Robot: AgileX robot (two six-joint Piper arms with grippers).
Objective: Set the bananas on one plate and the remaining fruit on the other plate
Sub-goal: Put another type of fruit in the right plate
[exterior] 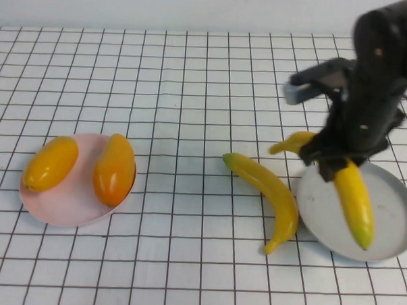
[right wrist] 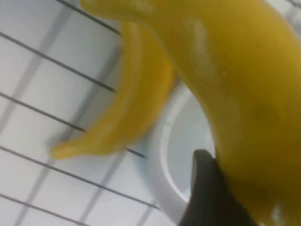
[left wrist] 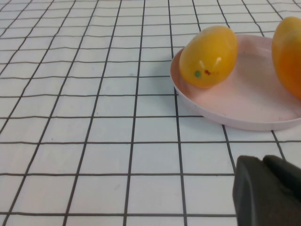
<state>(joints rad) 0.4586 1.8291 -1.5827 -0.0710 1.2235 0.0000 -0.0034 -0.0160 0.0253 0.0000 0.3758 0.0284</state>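
The right gripper (exterior: 333, 161) hangs over the far rim of the grey-blue plate (exterior: 389, 231), its fingers (right wrist: 211, 197) clamped on a banana (exterior: 355, 200). That banana runs from between the fingers out across the plate, its greenish tip over the plate's near side; its other end pokes out behind the fingers toward the middle of the counter (exterior: 192, 91). Whether it already rests on the plate I cannot tell. The second banana (exterior: 269, 192) lies on the counter just beside the fingers, its lower end touching or nearly touching the plate's rim.

Well apart from them, two mango-like fruits (exterior: 115, 169) sit side by side on the pink plate (exterior: 69, 211). The left gripper (left wrist: 268, 193) is parked near that plate's rim, fingers together and holding nothing.
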